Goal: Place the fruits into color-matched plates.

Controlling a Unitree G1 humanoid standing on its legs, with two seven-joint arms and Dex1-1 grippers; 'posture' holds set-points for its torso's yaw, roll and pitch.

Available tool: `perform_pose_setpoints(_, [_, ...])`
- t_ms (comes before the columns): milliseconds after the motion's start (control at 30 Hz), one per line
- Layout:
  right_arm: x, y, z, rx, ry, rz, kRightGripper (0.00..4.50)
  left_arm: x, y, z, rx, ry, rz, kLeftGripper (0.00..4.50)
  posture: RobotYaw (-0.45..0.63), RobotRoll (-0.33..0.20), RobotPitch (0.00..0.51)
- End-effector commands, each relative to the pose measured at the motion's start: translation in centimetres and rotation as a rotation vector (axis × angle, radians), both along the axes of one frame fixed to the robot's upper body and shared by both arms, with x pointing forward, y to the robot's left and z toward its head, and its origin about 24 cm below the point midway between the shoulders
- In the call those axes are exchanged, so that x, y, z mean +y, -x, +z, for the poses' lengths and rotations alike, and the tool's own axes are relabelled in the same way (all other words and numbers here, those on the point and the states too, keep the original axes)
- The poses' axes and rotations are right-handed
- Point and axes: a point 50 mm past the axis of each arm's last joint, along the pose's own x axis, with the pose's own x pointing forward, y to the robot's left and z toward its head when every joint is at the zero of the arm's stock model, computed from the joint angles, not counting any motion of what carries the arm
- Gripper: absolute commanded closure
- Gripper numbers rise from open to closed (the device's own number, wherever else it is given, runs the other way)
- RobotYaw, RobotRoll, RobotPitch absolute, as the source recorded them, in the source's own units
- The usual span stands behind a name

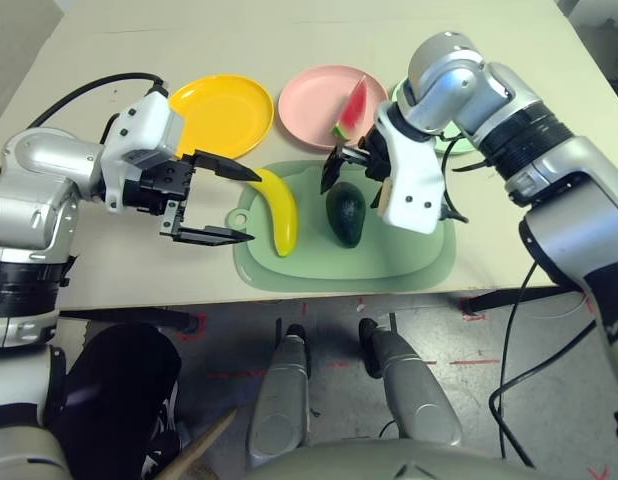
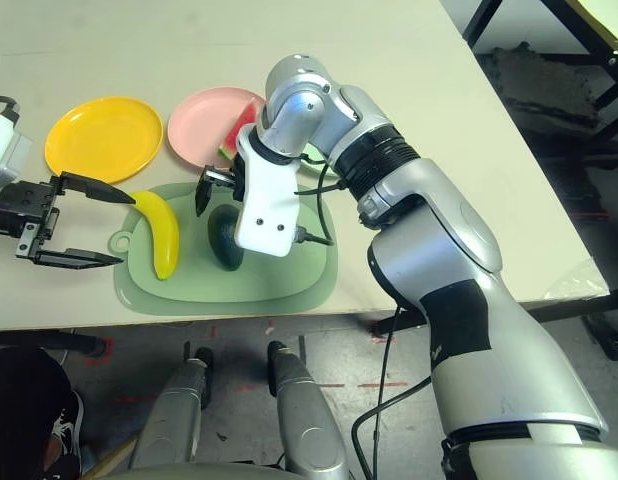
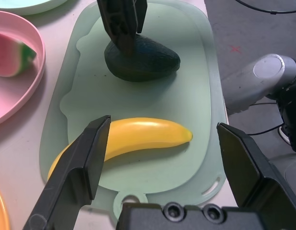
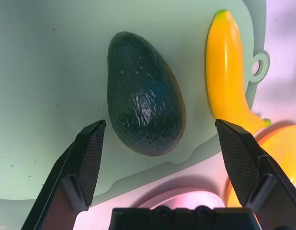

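Note:
A yellow banana (image 1: pixel 280 211) and a dark green avocado (image 1: pixel 345 216) lie side by side on a pale green cutting mat (image 1: pixel 389 262). The red watermelon wedge (image 1: pixel 351 110) rests in the pink plate (image 1: pixel 314 105). Left of that plate sits the yellow plate (image 1: pixel 227 112), with nothing in it. Most of the mint green plate (image 3: pixel 23 4) is hidden behind my right arm. My left gripper (image 1: pixel 245 207) is open, level with the banana and just to its left. My right gripper (image 1: pixel 351 172) hangs open right above the avocado (image 4: pixel 145 112), fingers on either side of it.
The mat lies close to the table's front edge (image 1: pixel 169 298). A black cable (image 1: pixel 457 165) loops off my right wrist over the mat's right side. Bare tabletop (image 1: pixel 189 40) stretches behind the plates.

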Motion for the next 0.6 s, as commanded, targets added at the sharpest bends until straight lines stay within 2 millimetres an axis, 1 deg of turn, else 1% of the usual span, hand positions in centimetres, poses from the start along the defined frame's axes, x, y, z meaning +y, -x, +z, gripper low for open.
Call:
perform_pose_setpoints(33, [0.0, -0.2, -0.7, 0.019, -0.006, -0.017, 0.03, 0.0, 0.1, -0.5, 0.01, -0.023, -0.008, 0.0, -0.04, 0.0, 0.331])
perform_pose_setpoints(300, [0.1, -0.1, -1.8, 0.047, 0.002, -0.019, 0.03, -0.2, 0.1, -0.5, 0.005, -0.02, -0.013, 0.0, -0.03, 0.0, 0.331])
perform_pose_setpoints(433, [0.5, -0.1, -1.9, 0.049, -0.019, -0.027, 0.03, -0.3, 0.2, -0.5, 0.006, -0.014, -0.017, 0.0, -0.03, 0.0, 0.331])
perform_pose_setpoints(600, [0.6, -0.3, -2.2, 0.05, -0.027, -0.051, 0.03, -0.3, 0.2, -0.5, 0.005, -0.017, -0.016, 0.0, -0.03, 0.0, 0.329])
